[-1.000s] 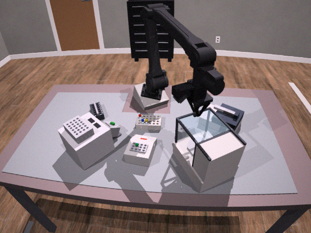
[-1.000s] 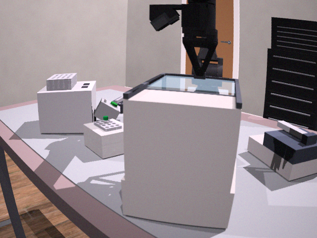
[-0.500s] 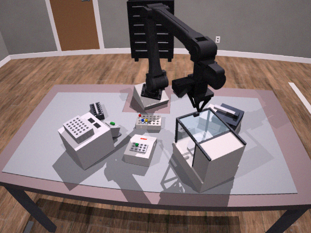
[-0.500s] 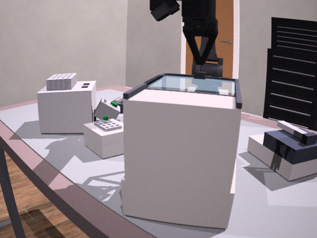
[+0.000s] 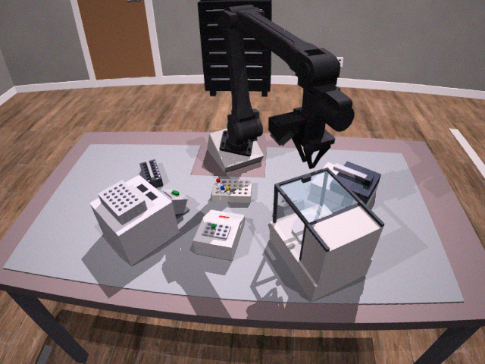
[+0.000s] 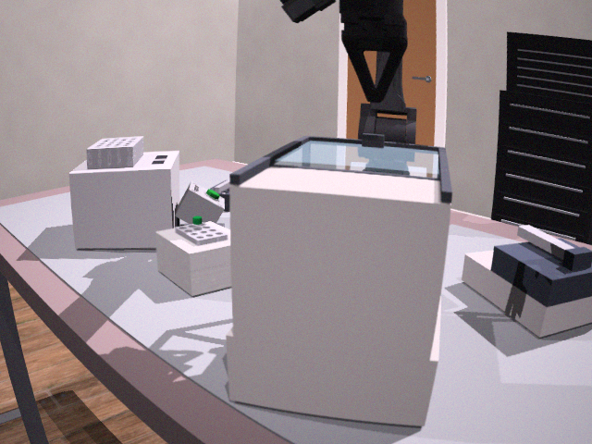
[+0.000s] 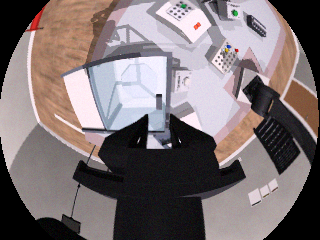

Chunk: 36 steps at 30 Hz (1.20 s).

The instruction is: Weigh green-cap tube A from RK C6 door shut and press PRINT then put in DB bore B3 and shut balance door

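Standing on the side away from the arm's base. The gripper [image 5: 311,166] [image 6: 376,99] [image 7: 159,117] hangs over the far edge of the balance [image 5: 339,262] [image 6: 334,296] [image 7: 77,98], fingers narrow but a little apart, nothing between them. It points down near the small dark handle [image 5: 306,179] [image 6: 373,140] [image 7: 159,101] of the glass door [image 5: 328,197] [image 6: 358,159] [image 7: 112,97]; the pane spans the opening and looks shut. My reading: the gripper is kept slim for nudging the door or pressing PRINT, and high so as not to shove a loose station. White key [image 7: 186,81] on the balance's front, probably PRINT; I make out no lit green lamp. Tube rack [image 5: 232,192] [image 7: 224,56], far of the dry block, shows red, blue and yellow caps, no green. Tube A, I judge, is the green cap [image 5: 213,226] [image 6: 196,219] [image 7: 183,6] in the dry block [image 5: 214,249] [image 6: 191,263] [image 7: 192,30], apparently B3. Cap upright, bright, proud of the bores; its body is hidden, so seating depth can't be told. No tube made out on the pan. If weighing remains, the door must open first.

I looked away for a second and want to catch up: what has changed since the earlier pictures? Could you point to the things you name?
The gripper [image 5: 312,164] [image 6: 376,99] [image 7: 159,117] has risen away from the balance door's handle [image 5: 306,179] [image 6: 373,140] [image 7: 159,101]. Nothing was visibly taken hold of or let go. The glass door [image 5: 323,196] [image 6: 403,154] [image 7: 145,95] and the stations look unmoved.
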Available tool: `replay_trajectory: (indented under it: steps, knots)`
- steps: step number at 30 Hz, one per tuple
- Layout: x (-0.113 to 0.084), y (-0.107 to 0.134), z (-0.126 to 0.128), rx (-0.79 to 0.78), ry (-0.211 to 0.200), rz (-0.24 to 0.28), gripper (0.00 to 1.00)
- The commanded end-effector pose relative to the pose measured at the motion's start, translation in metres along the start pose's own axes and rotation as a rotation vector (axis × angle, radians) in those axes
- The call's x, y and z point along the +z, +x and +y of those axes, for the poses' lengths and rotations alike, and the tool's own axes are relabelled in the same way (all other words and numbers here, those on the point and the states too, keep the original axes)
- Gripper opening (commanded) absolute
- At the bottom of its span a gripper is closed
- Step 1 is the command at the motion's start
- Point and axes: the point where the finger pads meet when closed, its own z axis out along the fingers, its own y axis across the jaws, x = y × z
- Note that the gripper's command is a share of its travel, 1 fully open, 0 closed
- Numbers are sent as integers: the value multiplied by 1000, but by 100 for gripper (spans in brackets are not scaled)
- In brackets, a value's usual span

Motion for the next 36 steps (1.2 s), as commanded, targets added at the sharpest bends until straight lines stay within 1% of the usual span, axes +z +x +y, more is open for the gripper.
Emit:
replay_trajectory:
  steps: [1,4,5,7,11,12,36]
  knots:
    - [-37,0,13,5,-72,-1,30]
    - [-38,0,13,5,-71,-1,30]
    - [-34,0,15,5,-57,-1,30]
    - [-38,0,15,5,-58,-1,30]
    - [-39,0,16,5,-66,-2,30]
    - [-28,0,10,1,-43,0,30]
    - [-28,0,10,1,-43,0,30]
